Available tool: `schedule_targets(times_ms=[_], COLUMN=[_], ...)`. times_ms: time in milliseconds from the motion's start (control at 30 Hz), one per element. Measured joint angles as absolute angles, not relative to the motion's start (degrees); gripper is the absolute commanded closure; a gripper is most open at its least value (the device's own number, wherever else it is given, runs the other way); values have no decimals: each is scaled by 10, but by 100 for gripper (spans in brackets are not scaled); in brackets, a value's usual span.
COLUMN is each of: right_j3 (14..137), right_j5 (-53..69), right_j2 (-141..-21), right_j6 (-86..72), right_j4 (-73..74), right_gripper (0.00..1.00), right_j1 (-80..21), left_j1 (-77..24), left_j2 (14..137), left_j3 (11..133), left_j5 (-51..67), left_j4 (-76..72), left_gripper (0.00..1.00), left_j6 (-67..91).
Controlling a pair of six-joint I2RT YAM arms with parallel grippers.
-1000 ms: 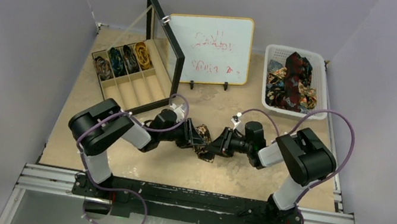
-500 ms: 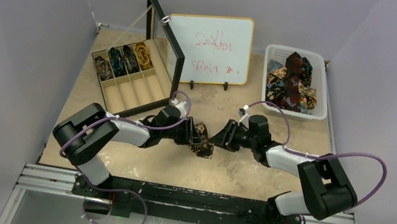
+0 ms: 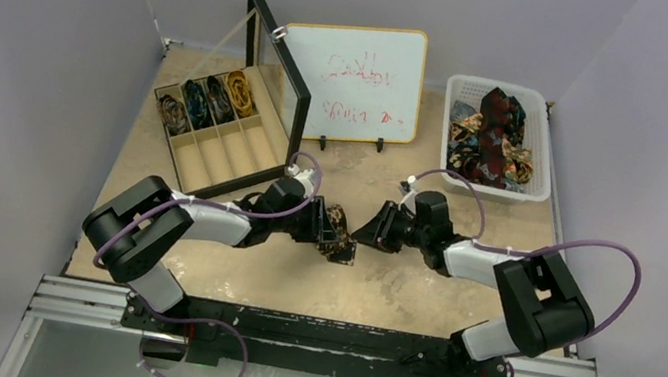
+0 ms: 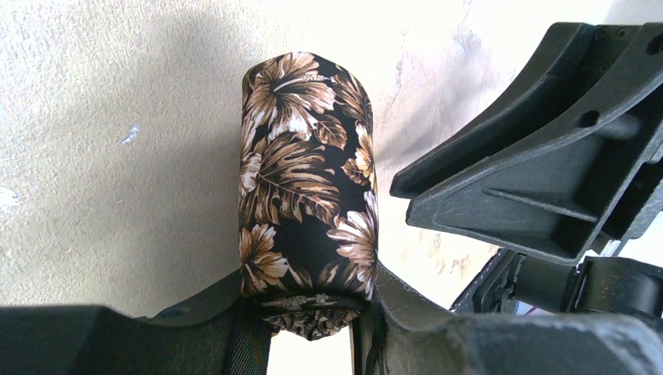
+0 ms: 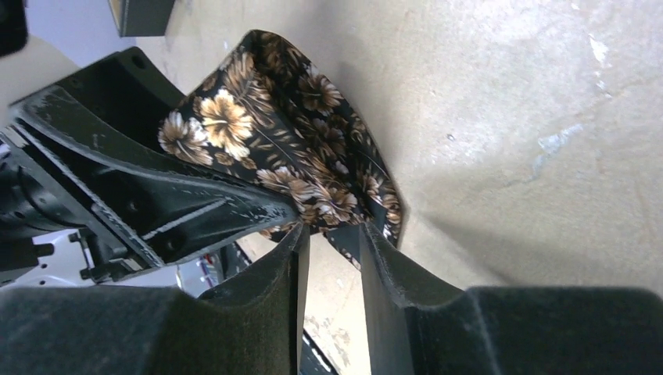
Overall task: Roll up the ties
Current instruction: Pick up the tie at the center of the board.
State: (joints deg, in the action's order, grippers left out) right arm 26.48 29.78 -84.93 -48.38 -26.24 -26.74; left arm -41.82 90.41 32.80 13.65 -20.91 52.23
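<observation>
Mid worktop [image 3: 393,299]: left gripper [image 4: 309,308] clamped on end of rolled tie [image 4: 305,180], black with brown-gold leaves, roll jutting beyond its fingertips. Right gripper [image 5: 332,234] faces it, jaws narrow, tips at roll's edge. Pinching fabric or not: cannot tell. Far left: divided box [image 3: 224,156], lid upright, four coiled ties [image 3: 207,100] in far ends of compartments. Far centre: whiteboard [image 3: 357,81]. Far right: basket [image 3: 493,84] heaped with loose ties [image 3: 495,138].

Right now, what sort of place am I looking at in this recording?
Probably a lab test cell, not a home or shop: a left arm and right arm bolted to a metal rail at a table enclosed by plain walls, a handwritten whiteboard, a basket of ties, a divided storage box.
</observation>
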Motion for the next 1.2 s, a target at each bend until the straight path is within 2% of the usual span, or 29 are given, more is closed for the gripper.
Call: schedule_targets(times_ms=[200,500,967,1200], right_j3=[281,284,300,303], right_j5=[304,295,295,296], right_j2=[-871,-872,-877,-865], right_j6=[-490,-489,-481,-474], right_j4=[-276,-271,-255,-231], right_gripper=[68,61,60,60], right_j1=[-267,-267,-267,-267], left_j1=[-421,-431,-435,-420], left_j2=[896,863,792,762], left_j3=[335,375,442,466], left_j5=[127,76,-53,-78], left_j4=[-182,-88,147,252], left_gripper=[100,100,100,100], left_j6=[505,438,414,435])
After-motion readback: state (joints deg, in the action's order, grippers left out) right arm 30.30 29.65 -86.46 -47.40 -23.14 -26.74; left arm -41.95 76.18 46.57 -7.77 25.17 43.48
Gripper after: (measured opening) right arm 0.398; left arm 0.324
